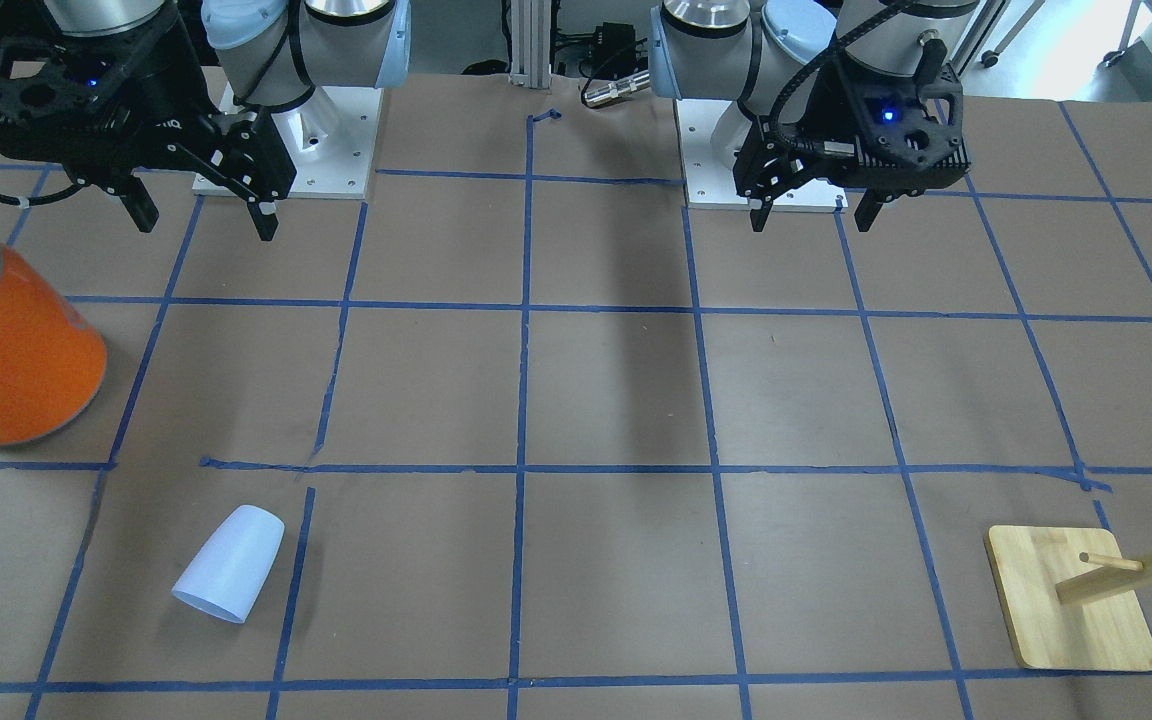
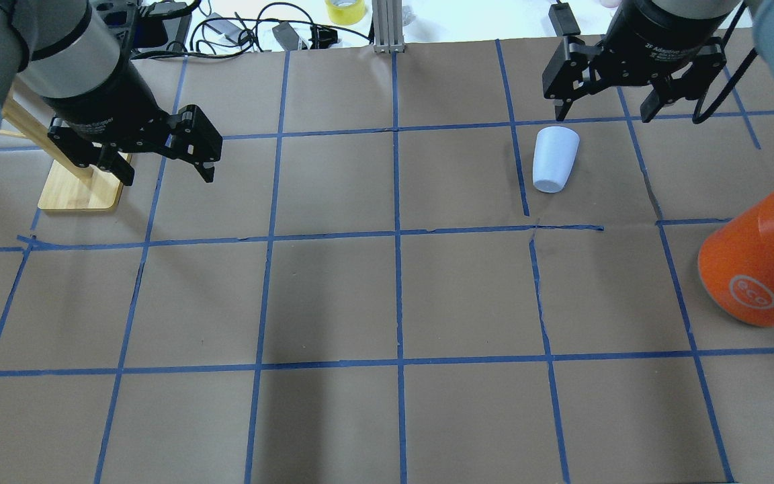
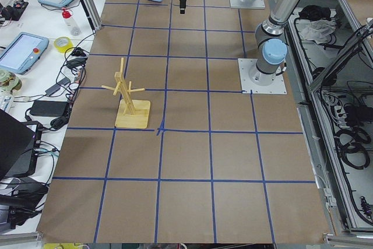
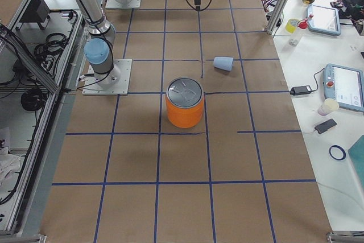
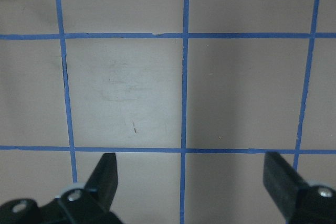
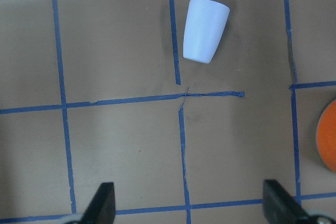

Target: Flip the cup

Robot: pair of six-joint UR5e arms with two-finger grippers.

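1. Taped table [image 1: 596, 390] is carrying the cup [image 1: 228, 563], which is lying on its side, well apart from the can [image 1: 16, 350].
2. Right wrist view is catching the cup; left wrist view is showing taped grid.
3. Left gripper [image 1: 812, 220] and right gripper [image 1: 206, 225] are hanging spread wide, holding nothing.

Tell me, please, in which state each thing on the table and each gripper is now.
cup, lying on its side, wide end away from the robot, touched by no gripper
can, standing upright, silver top up
wooden rack, standing upright, pegs bare
left gripper, open, holding nothing
right gripper, open, holding nothing
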